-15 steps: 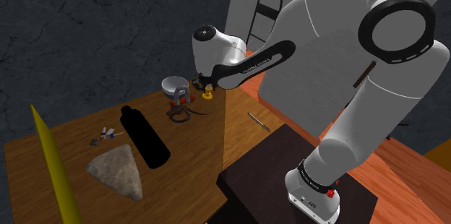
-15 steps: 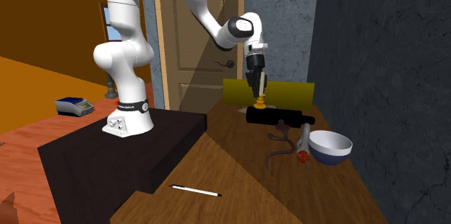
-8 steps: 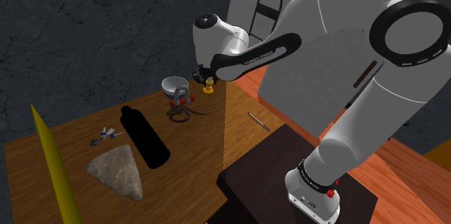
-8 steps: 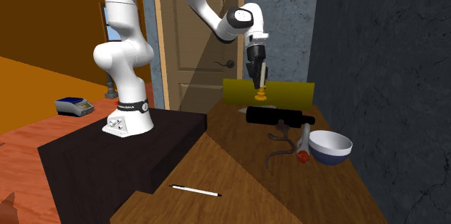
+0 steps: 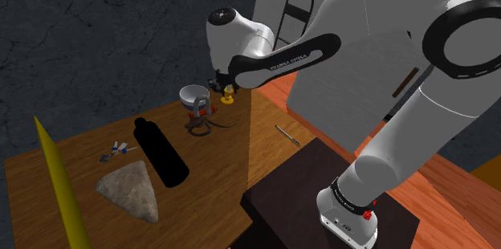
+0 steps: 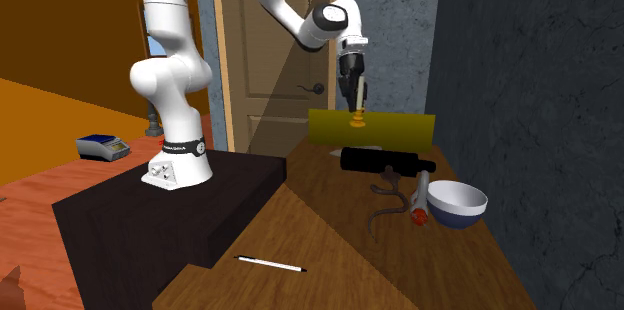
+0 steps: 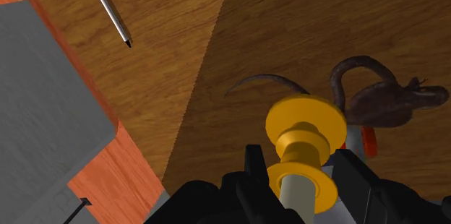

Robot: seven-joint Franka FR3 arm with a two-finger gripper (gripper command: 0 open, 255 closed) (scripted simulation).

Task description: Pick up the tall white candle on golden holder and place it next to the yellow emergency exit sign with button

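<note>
My black gripper hangs over the wooden table, shut on a white candle whose golden holder points down. The candle and holder are clear of the table, just beside the white bowl. In the second exterior view the gripper holds the holder in the air in front of the yellow sign panel, above the black bottle. The shoulder view has the yellow sign standing at the table's near left end, well away from the candle.
A black bottle lies mid-table, with a grey stone wedge and small blue-white pieces near it. A brown rat figure and a red-tipped tool lie by the bowl. A pen rests by the dark stand.
The gripper has risen with the candle, lifting it higher above the table. It has also shifted slightly toward the shoulder view's left. Nothing else moved.
</note>
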